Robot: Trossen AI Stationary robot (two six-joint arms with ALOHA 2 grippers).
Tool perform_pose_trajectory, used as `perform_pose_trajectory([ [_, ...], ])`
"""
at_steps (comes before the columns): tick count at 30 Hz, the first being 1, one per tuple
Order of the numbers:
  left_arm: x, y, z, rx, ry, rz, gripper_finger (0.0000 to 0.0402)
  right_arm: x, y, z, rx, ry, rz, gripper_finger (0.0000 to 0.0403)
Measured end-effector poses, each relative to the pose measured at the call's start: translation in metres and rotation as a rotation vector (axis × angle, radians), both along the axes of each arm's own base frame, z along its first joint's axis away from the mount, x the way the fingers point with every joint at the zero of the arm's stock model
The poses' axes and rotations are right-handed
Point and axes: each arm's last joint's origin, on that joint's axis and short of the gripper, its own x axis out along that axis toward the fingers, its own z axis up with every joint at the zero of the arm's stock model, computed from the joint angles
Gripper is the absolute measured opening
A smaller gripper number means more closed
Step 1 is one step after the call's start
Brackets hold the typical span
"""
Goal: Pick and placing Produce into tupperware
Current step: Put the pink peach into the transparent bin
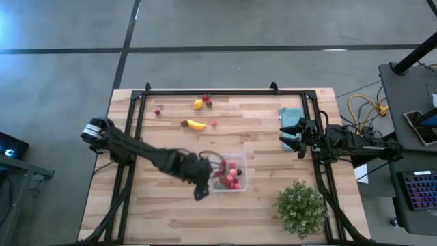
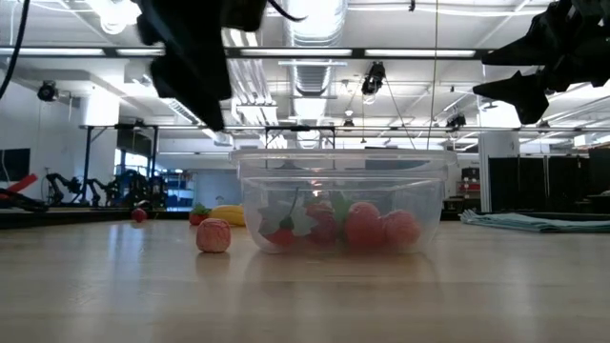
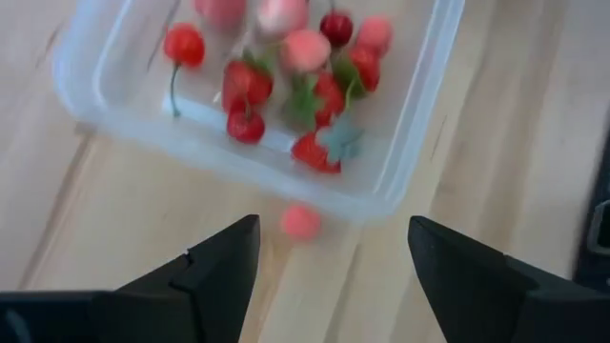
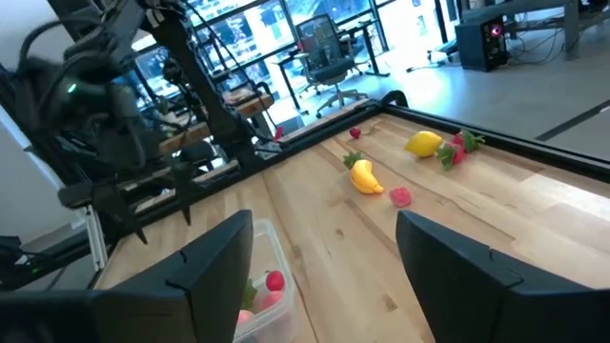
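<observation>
The left claw [image 1: 200,179] hangs over the table [image 1: 150,212] at the near left corner of the tub [image 1: 240,183], its fingers [image 3: 214,272] spread wide with nothing between them. Just ahead of those fingers a pink berry [image 3: 301,221] lies on the wood, touching or almost touching the tub's outer wall; in the low view the same berry [image 2: 213,235] sits beside the tub [image 2: 343,200]. Inside the tub, past the claw, lies a heap of red and pink fruit [image 1: 230,174]. Well beyond the claw, toward the far edge, lie a banana [image 1: 196,125], a lemon [image 1: 198,104] and some scattered red berries [image 1: 158,112]. The right claw [image 1: 289,132] waits over the teal cloth [image 1: 291,114] at the right side, also wide and empty. A plant [image 1: 300,207] stands at the near right corner.
</observation>
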Motion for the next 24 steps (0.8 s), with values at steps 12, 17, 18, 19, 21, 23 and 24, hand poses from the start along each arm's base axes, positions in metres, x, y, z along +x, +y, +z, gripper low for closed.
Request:
perform_pose_trajectory([
  [12, -0.018, -0.051, -0.037, 0.201, -0.12, 0.087, 0.0254, 0.0, 0.0, 0.0, 0.0, 0.002, 0.0, 0.0251],
  [17, -0.012, -0.056, -0.055, 0.182, -0.096, 0.097, 0.0254, 0.0, 0.0, 0.0, 0.0, 0.001, -0.001, 0.0253],
  [18, -0.011, -0.057, -0.058, 0.179, -0.097, 0.094, 0.0254, 0.0, 0.0, 0.0, 0.0, 0.001, 0.0, 0.0253],
  [19, -0.009, -0.059, -0.062, 0.17, -0.1, 0.091, 0.0254, 0.0, 0.0, 0.0, 0.0, 0.002, 0.0, 0.0252],
  [21, -0.005, -0.061, -0.07, 0.16, -0.109, 0.091, 0.0254, 0.0, 0.0, 0.0, 0.0, 0.002, 0.0, 0.025],
  [23, -0.003, -0.062, -0.078, 0.168, -0.097, 0.09, 0.0254, 0.0, 0.0, 0.0, 0.0, 0.002, 0.0, 0.0248],
  [24, -0.002, -0.063, -0.082, 0.175, -0.087, 0.089, 0.0254, 0.0, 0.0, 0.0, 0.0, 0.002, 0.0, 0.0247],
])
